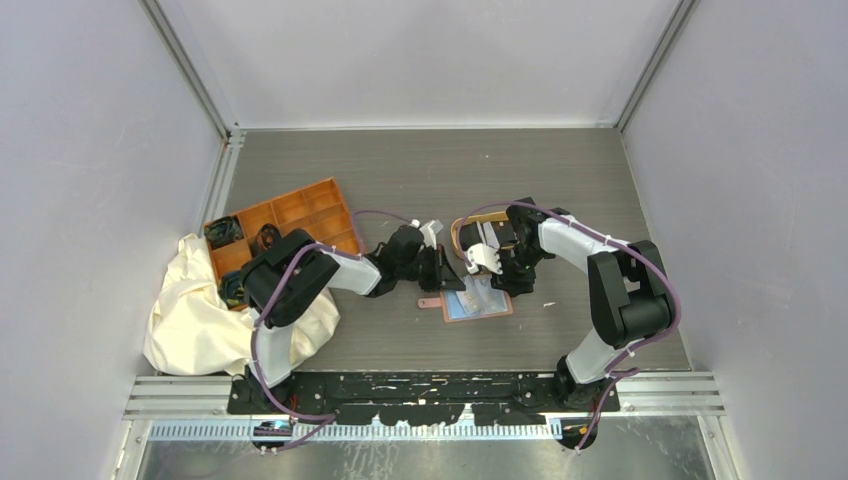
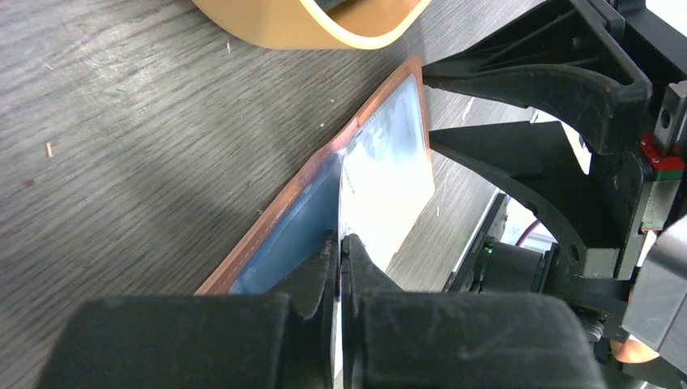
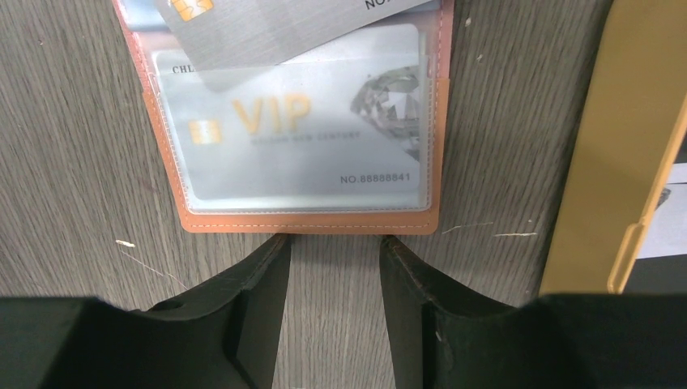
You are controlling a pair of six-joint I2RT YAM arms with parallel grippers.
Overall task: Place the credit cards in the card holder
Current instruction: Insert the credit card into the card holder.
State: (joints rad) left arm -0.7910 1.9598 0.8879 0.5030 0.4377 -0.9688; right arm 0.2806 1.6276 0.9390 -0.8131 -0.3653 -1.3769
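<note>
The wallet (image 1: 478, 300) lies open and flat on the table (image 1: 400, 170), its bluish inside facing up. A VIP card (image 3: 300, 138) sits fully inside the wallet's clear pocket. A grey card (image 3: 275, 32) lies slanted over the pocket's mouth, and one corner appears to be tucked under the plastic.

The left gripper (image 2: 342, 243) reaches in from the wallet's left. Its jaws are pressed together on the thin edge of the grey card.

The right gripper (image 3: 336, 243) stands at the wallet's far edge with its jaws half apart and nothing between them. Whether its tips touch the leather is unclear.

A tan tray (image 3: 608, 162) lies just beyond the wallet. An orange tray (image 1: 295, 215) and a cream cloth (image 1: 200, 320) lie well to the wallet's left.
</note>
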